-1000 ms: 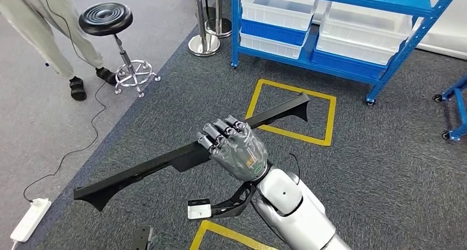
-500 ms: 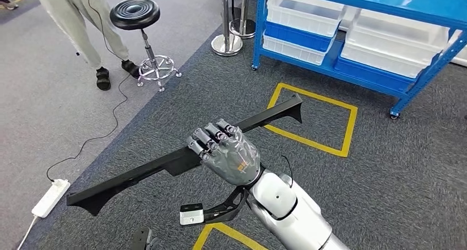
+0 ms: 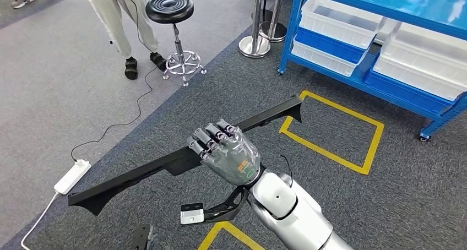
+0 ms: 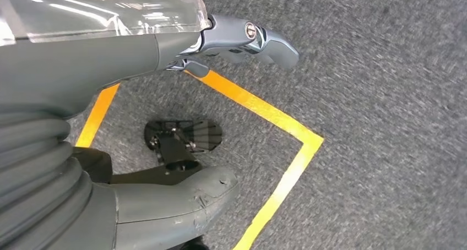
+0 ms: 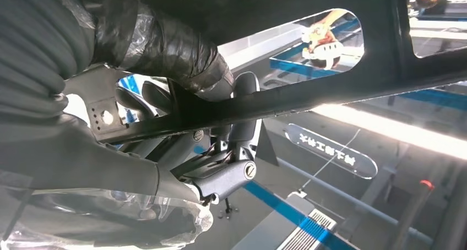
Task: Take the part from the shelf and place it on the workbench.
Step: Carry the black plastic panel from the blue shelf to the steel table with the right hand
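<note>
A long black part [image 3: 132, 175] with flared ends is carried level above the carpet, slanting from near left to far right. My right hand [image 3: 226, 153] grips it near its middle, fingers wrapped over the top. In the right wrist view the part [image 5: 308, 104] crosses in front of the curled fingers [image 5: 165, 46] and hides only a strip of them. My left hand [image 4: 66, 123] hangs over the carpet with its thumb [image 4: 182, 197] and a finger [image 4: 253, 38] apart, holding nothing.
A blue shelf [image 3: 290, 30] with white bins [image 3: 341, 21] stands at the far right. Yellow tape [image 3: 330, 151] marks a square on the dark carpet before it. A black stool [image 3: 170, 10], a person's legs [image 3: 118, 18], a stanchion base [image 3: 254, 45] and a white power strip [image 3: 71, 175] lie left.
The whole scene has slid to the right across the picture, so the camera has turned. My right hand still holds the black part in the same way.
</note>
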`<state>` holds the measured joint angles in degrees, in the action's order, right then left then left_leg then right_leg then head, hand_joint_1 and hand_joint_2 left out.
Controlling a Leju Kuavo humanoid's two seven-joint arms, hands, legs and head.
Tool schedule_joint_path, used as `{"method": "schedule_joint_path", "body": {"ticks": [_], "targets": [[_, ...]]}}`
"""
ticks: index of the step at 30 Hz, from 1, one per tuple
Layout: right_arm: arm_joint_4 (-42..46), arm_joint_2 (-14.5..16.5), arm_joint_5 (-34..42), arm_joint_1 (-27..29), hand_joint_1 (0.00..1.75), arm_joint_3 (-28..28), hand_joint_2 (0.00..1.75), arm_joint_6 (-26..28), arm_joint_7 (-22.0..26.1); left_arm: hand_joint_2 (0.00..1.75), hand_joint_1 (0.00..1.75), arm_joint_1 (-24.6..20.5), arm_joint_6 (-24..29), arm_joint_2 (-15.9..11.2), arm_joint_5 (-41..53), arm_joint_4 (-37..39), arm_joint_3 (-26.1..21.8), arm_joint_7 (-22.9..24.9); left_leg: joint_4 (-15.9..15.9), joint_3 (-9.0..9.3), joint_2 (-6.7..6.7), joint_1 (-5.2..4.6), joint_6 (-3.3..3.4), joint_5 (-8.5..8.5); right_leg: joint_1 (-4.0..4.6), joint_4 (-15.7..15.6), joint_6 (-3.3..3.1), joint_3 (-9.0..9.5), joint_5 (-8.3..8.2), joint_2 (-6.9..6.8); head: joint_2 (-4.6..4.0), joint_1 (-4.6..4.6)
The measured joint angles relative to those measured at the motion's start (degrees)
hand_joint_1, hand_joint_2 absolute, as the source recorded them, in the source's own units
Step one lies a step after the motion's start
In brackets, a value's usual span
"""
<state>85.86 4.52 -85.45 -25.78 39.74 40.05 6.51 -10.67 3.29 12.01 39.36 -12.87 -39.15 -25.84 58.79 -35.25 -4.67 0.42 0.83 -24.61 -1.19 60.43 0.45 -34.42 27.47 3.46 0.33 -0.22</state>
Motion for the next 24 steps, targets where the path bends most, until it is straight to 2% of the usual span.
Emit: {"method": "schedule_joint_path", "body": {"ticks": [2,3,4,5,7,8,9,10,11,12,14,15,16,18,20,22,23,24], "targets": [[0.0,0.0,0.0,0.0,1.75,0.0,1.75,0.0,0.0,1.75,0.0,0.0,0.0,0.0,0.0,0.0,0.0,0.0,0.0,-0.37,-0.74,0.17,-0.66,0.13,0.14,-0.2,-0.58,0.07,-0.02,-0.53,0.0,0.0],[0.0,0.0,0.0,-0.1,1.75,0.1,1.75,0.0,0.0,1.75,0.0,0.1,0.1,-0.1,0.0,0.0,0.0,0.0,0.2,-0.5,-0.44,0.23,-0.97,-0.03,0.12,-0.4,-0.93,0.22,-0.14,-1.0,0.0,-0.01],[0.0,0.0,0.1,-0.2,1.75,0.1,1.75,0.0,0.0,1.75,0.0,0.1,0.1,-0.1,0.0,0.0,0.0,0.0,1.1,-0.93,0.4,0.23,-1.28,-0.63,0.02,-0.7,-1.29,0.39,-0.25,-1.55,0.0,-0.05],[0.0,0.0,0.2,-0.2,1.75,0.1,1.75,0.0,0.0,1.75,0.0,0.0,0.2,-0.1,0.1,0.0,0.0,0.0,3.2,-1.89,1.54,0.24,-1.58,-1.81,-0.07,-0.9,-1.59,0.55,-0.32,-2.18,0.0,-0.08],[0.0,0.0,0.6,-0.3,1.75,0.1,1.75,0.0,0.0,1.75,0.0,-0.2,0.3,-0.1,0.2,0.0,0.0,0.0,10.0,-5.13,3.59,0.37,-2.13,-5.06,0.05,-1.0,-1.95,0.65,-0.24,-3.46,0.0,-0.15],[0.0,0.0,0.7,-0.3,1.75,0.1,1.75,0.0,0.0,1.75,0.0,-0.3,0.4,-0.1,0.2,0.0,0.0,0.0,13.3,-6.81,3.97,0.47,-2.33,-6.27,0.12,-1.0,-2.04,0.64,-0.19,-4.12,0.0,-0.14],[-0.1,0.0,0.9,-0.3,1.75,0.2,1.75,0.0,0.1,1.75,0.0,-0.3,0.5,-0.1,0.2,0.0,0.0,0.0,15.3,-7.78,4.16,0.54,-2.45,-6.62,0.16,-0.9,-2.07,0.64,-0.12,-4.73,0.0,-0.14],[-0.1,0.0,0.9,-0.3,1.75,0.2,1.75,0.0,0.1,1.75,0.0,-0.2,0.5,-0.1,0.2,0.0,0.0,0.0,15.1,-7.73,4.32,0.58,-2.46,-5.96,0.21,-0.9,-2.07,0.68,-0.04,-5.31,0.0,-0.15],[-0.1,0.0,1.0,-0.3,1.75,0.3,1.75,0.0,0.1,1.75,0.0,-0.2,0.5,-0.1,0.2,0.0,0.0,0.0,12.7,-6.45,4.53,0.59,-2.35,-4.35,0.24,-0.9,-2.02,0.79,0.06,-5.83,0.0,-0.15],[-0.1,0.0,1.0,-0.3,1.75,0.3,1.75,0.0,0.1,1.75,0.0,-0.2,0.6,-0.2,0.2,0.0,0.0,-0.1,8.7,-4.33,5.22,0.51,-2.07,-2.39,0.29,-0.9,-1.92,0.98,0.2,-6.32,0.0,-0.15],[0.0,0.0,1.1,-0.3,1.75,0.3,1.75,0.0,0.1,1.75,0.0,-0.3,0.7,-0.3,0.2,0.0,0.0,-0.1,1.8,-0.67,7.1,-0.09,-1.28,-0.19,0.57,-0.9,-1.52,1.28,0.5,-7.2,0.0,-0.14],[0.0,0.0,1.1,-0.3,1.75,0.3,1.75,0.0,0.1,1.75,0.0,-0.3,0.7,-0.3,0.2,0.0,0.0,-0.2,0.1,0.13,7.68,-0.39,-0.92,0.03,0.69,-0.9,-1.28,1.37,0.61,-7.62,0.0,-0.14],[0.0,0.0,1.1,-0.3,1.75,0.3,1.75,0.0,0.2,1.75,0.0,-0.3,0.7,-0.4,0.2,0.0,0.0,-0.2,-0.2,0.21,7.62,-0.63,-0.64,-0.19,0.78,-1.0,-1.01,1.45,0.67,-8.05,0.0,-0.13],[0.1,0.0,1.1,-0.3,1.75,0.4,1.75,0.0,0.3,1.75,0.0,-0.1,0.7,-0.4,0.2,0.0,0.0,-0.4,-0.7,0.26,6.54,-0.5,-0.05,0.08,0.75,-1.1,-0.41,1.76,0.89,-8.51,0.0,-0.13],[0.3,0.0,1.1,-0.4,1.75,0.5,1.75,0.0,0.3,1.75,0.0,-0.1,0.7,-0.4,0.2,0.0,0.1,-0.5,-1.4,0.6,5.58,-0.15,0.64,0.47,0.6,0.9,0.12,1.05,2.47,-6.69,0.0,-0.1],[0.5,-0.1,1.1,-0.2,1.75,0.5,1.75,0.0,0.3,1.75,0.0,-0.2,0.7,-0.4,0.1,0.0,0.1,-0.5,-1.6,0.7,4.63,-0.03,1.06,0.62,0.47,7.4,0.34,-2.19,5.81,-4.28,0.0,-0.07],[0.5,-0.1,1.0,-0.1,1.75,0.5,1.75,0.0,0.3,1.75,0.0,-0.2,0.7,-0.4,0.0,0.0,0.1,-0.5,-1.5,0.68,4.1,-0.07,1.17,0.61,0.45,11.1,0.41,-4.22,7.18,-3.8,0.0,-0.07],[0.5,-0.2,0.9,0.1,1.75,0.5,1.75,0.0,0.3,1.75,0.0,-0.2,0.7,-0.4,-0.1,0.0,0.1,-0.5,-1.5,0.68,3.49,-0.09,1.2,0.56,0.44,13.7,0.49,-5.73,7.59,-3.62,0.0,-0.07]]}}
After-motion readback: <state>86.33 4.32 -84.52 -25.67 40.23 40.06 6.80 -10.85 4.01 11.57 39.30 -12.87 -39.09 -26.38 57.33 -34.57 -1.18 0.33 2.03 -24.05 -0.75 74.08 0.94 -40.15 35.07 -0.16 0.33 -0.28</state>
